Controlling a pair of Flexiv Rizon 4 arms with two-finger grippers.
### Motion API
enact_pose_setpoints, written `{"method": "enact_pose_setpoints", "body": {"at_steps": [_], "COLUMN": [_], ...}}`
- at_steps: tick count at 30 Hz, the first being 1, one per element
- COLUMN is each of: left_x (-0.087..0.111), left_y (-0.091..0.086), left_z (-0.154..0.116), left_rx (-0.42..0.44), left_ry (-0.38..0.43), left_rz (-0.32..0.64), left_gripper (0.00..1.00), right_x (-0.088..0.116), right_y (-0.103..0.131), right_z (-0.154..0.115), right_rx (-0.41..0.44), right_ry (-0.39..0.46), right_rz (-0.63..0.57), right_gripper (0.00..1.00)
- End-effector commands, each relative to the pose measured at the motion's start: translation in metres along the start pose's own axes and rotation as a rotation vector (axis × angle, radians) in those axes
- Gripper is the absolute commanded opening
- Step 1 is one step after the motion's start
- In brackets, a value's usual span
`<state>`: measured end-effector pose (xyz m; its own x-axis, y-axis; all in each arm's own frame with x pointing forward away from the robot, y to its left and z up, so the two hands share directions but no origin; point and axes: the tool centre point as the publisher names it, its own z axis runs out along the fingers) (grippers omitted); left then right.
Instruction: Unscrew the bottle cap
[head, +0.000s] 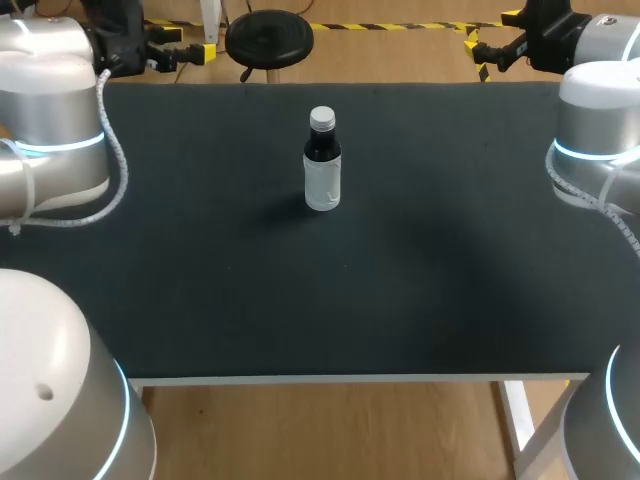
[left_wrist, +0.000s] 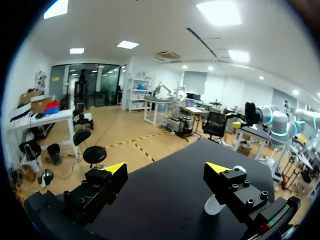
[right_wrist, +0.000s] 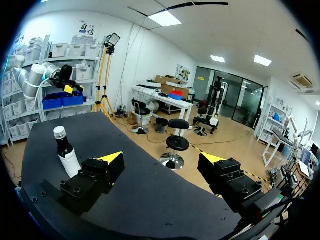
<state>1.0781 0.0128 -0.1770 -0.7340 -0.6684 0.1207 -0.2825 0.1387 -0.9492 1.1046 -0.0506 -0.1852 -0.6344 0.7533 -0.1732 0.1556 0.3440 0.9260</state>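
Note:
A small bottle (head: 322, 165) with dark liquid, a white label and a silver screw cap (head: 321, 118) stands upright at the back middle of the black table (head: 420, 280). My left gripper (head: 188, 45) is open past the far left corner, well away from the bottle. My right gripper (head: 490, 45) is open past the far right corner, equally far off. In the left wrist view the gripper (left_wrist: 166, 168) is empty, and the bottle (left_wrist: 214, 205) is partly hidden behind one finger. Seen from the right wrist, the bottle (right_wrist: 66, 152) stands beside the open, empty gripper (right_wrist: 162, 158).
Apart from the bottle, only the dark mat covers the table. Its pale front edge (head: 350, 378) runs along the near side. Both arms' silver bodies (head: 50, 120) (head: 600, 130) hang over the table's left and right sides.

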Motion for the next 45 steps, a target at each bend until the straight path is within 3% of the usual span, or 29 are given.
{"method": "enact_pose_setpoints", "body": {"at_steps": [1, 7, 18, 25, 45], "left_x": [-0.002, 0.011, 0.039, 0.060, 0.115], "left_y": [0.009, 0.017, 0.036, 0.049, 0.086], "left_z": [-0.004, 0.002, 0.019, 0.035, 0.081], "left_rx": [0.081, 0.169, 0.285, 0.282, 0.237], "left_ry": [0.151, 0.341, 0.639, 0.742, 0.937], "left_rz": [0.085, 0.193, 0.257, 0.232, 0.170], "left_gripper": [1.00, 1.00, 1.00, 1.00, 1.00], "right_x": [0.000, 0.000, 0.000, 0.000, 0.000], "right_y": [0.000, 0.000, 0.000, 0.000, 0.000], "right_z": [0.000, 0.000, 0.000, 0.000, 0.000], "right_rx": [0.000, 0.000, 0.000, 0.000, 0.000], "right_ry": [-0.001, -0.001, -0.001, -0.001, -0.001], "right_rz": [0.000, 0.000, 0.000, 0.000, 0.000], "right_gripper": [1.00, 1.00, 1.00, 1.00, 1.00]}}
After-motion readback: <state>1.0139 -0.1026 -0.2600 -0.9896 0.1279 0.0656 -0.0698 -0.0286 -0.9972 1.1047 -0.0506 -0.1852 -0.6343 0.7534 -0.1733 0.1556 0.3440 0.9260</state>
